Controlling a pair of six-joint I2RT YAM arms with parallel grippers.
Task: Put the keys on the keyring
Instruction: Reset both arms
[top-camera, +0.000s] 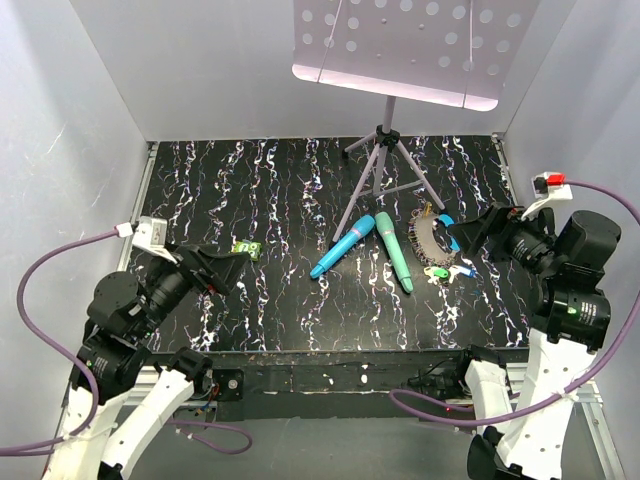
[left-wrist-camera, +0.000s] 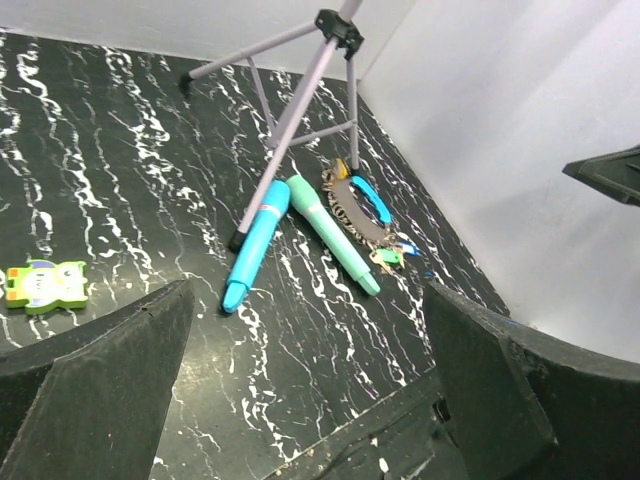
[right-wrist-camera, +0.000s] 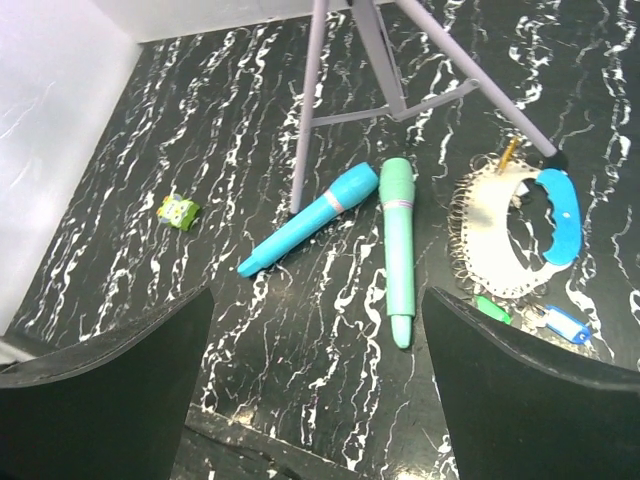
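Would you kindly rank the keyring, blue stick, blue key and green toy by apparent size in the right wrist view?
1. keyring
2. blue stick, as long but slimmer
3. blue key and green toy: alike, and the toy lies farther away, so unranked

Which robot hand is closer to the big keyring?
The right one. The right gripper hangs open high above the table, on the keyring's side. The left gripper is far off on the other side.

On the desk (top-camera: 280, 300), the keyring (top-camera: 422, 240) is found just right of the sticks (top-camera: 393, 250), keys (top-camera: 437, 271) laid before it, tripod (top-camera: 383, 150) behind.
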